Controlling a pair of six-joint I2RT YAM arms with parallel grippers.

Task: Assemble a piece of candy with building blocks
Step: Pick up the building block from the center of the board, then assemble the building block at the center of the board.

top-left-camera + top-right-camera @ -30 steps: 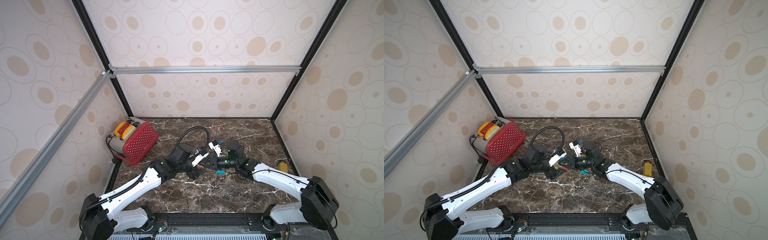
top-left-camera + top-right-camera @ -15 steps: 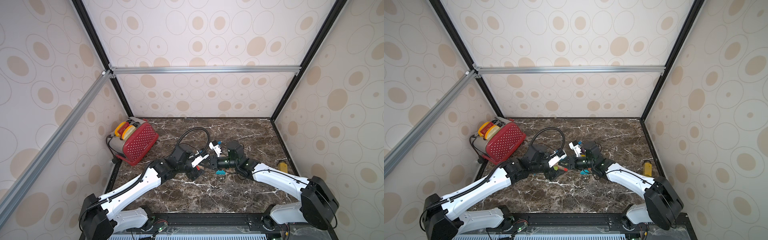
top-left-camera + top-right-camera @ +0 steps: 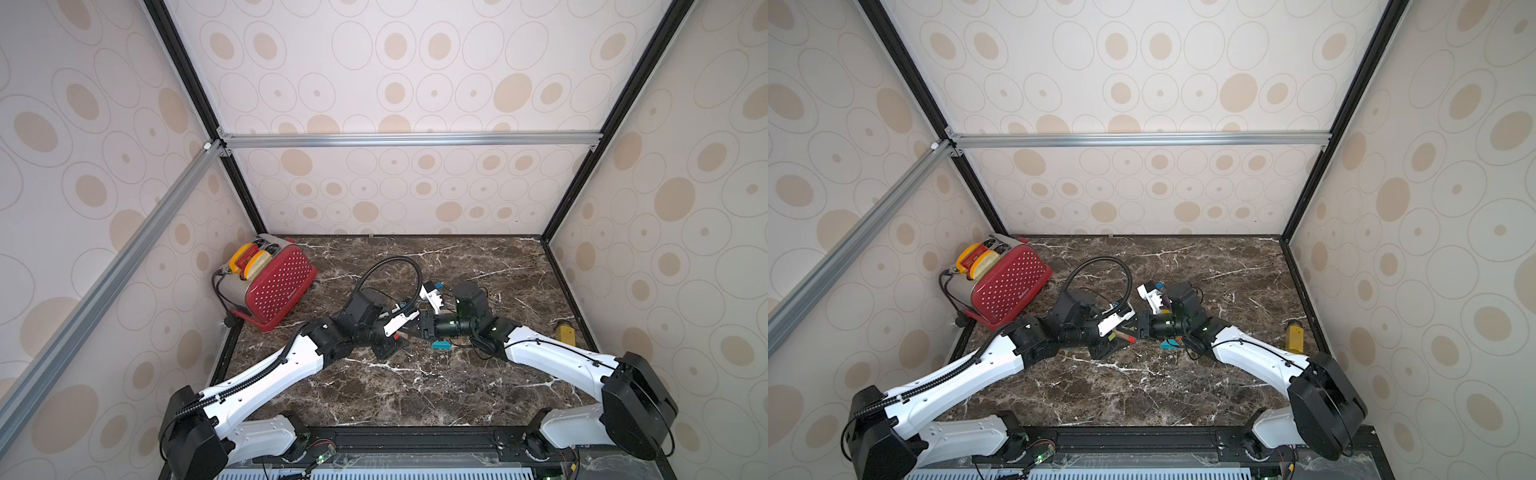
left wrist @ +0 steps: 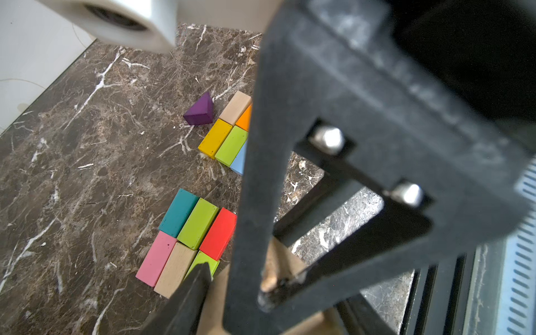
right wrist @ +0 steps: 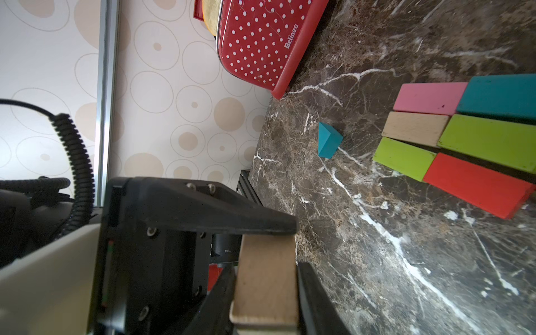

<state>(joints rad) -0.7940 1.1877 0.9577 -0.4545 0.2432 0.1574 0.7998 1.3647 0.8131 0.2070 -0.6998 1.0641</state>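
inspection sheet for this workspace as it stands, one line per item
surface: dark marble tabletop, no spills seen
job's things: six-brick painted wooden cluster; second brick cluster, partly hidden; purple wedge and teal wedge lie apart
clutter: red dotted toaster; small yellow object at the table edge
hands: right hand shut on plain tan wooden brick; left hand jaws flank the same brick, seemingly touching
cables: black ribbed hose loops over the left arm
surroundings: oval-patterned walls, aluminium frame bar

Toaster [image 3: 276, 291] sits left of the blocks [image 4: 191, 240] on the table [image 3: 415, 395]
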